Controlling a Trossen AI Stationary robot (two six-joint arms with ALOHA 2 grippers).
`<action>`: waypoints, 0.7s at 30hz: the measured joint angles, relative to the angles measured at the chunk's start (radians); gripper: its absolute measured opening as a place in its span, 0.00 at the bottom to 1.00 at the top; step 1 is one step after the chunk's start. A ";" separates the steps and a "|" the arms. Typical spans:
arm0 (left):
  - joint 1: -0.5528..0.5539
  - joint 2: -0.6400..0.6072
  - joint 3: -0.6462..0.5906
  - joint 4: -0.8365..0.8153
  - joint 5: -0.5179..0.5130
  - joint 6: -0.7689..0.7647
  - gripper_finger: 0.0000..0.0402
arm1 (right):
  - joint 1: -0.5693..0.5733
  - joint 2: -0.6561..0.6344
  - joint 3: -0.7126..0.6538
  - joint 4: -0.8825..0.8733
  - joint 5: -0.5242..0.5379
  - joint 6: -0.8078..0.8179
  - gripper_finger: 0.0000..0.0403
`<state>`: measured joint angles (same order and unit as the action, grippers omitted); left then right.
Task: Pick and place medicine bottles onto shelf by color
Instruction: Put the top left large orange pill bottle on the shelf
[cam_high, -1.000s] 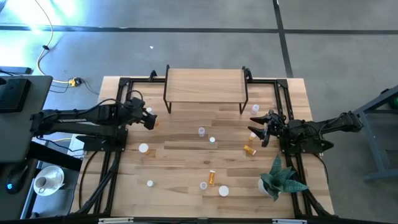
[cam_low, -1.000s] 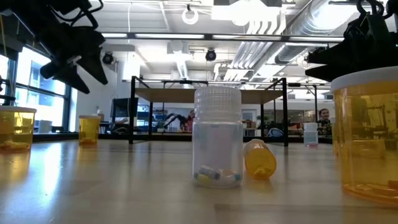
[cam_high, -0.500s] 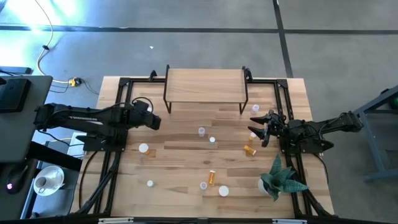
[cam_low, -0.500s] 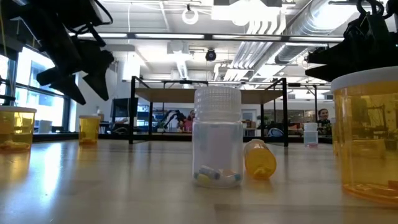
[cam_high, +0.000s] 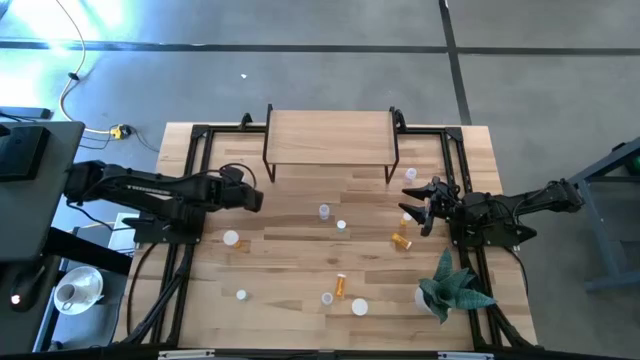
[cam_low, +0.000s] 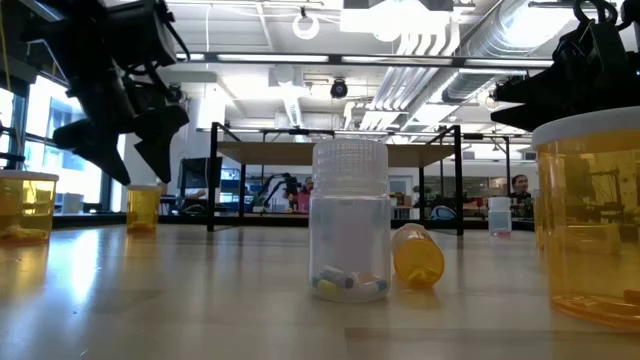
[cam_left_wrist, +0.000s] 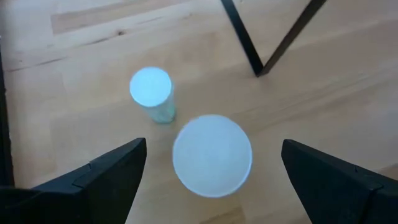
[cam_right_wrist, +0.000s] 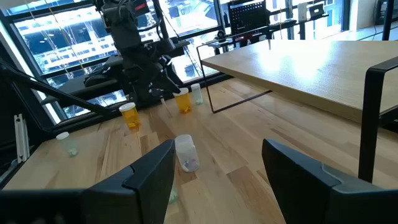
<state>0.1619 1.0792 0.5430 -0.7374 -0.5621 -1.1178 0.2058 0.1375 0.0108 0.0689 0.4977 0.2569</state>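
My left gripper (cam_high: 252, 199) hangs over the left part of the light wooden tabletop (cam_high: 290, 250), just in front of the left legs of the small light-wood shelf on thin black metal legs (cam_high: 330, 138), and its two dark fingers (cam_left_wrist: 106, 171) are spread wide with nothing between them. Straight below them in the left wrist view stands a vial with a round white cap (cam_left_wrist: 212, 155), seen from above so I cannot tell its body colour, and just beside it a smaller pale green vial with a white cap (cam_left_wrist: 152, 93) near one black shelf leg. From table height the gripper (cam_low: 125, 130) hovers above a small orange vial (cam_low: 143, 208) standing upright. My right gripper (cam_high: 418, 206) waits at the right side of the table, its fingers (cam_right_wrist: 140, 177) also parted and empty, near an orange vial lying on its side (cam_high: 401, 241). The shelf top is bare wood. Other white-capped vials are scattered across the middle and near part of the table, among them a clear one with pills inside (cam_low: 349, 236) standing close to the low camera. A green spiky plant (cam_high: 452, 285) sits at the near right corner.
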 joint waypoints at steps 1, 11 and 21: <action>-0.009 0.008 0.000 0.000 0.000 -0.009 0.90 | 0.000 0.000 0.000 0.000 0.000 0.000 0.58; -0.047 0.111 0.000 0.000 -0.062 -0.085 0.90 | 0.000 0.000 0.000 0.000 0.000 0.000 0.58; -0.047 0.182 0.000 0.004 -0.107 -0.087 0.90 | 0.000 0.000 0.000 0.000 0.000 0.000 0.58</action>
<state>0.1150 1.2613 0.5430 -0.7330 -0.6690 -1.2049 0.2055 0.1371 0.0108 0.0689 0.4980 0.2569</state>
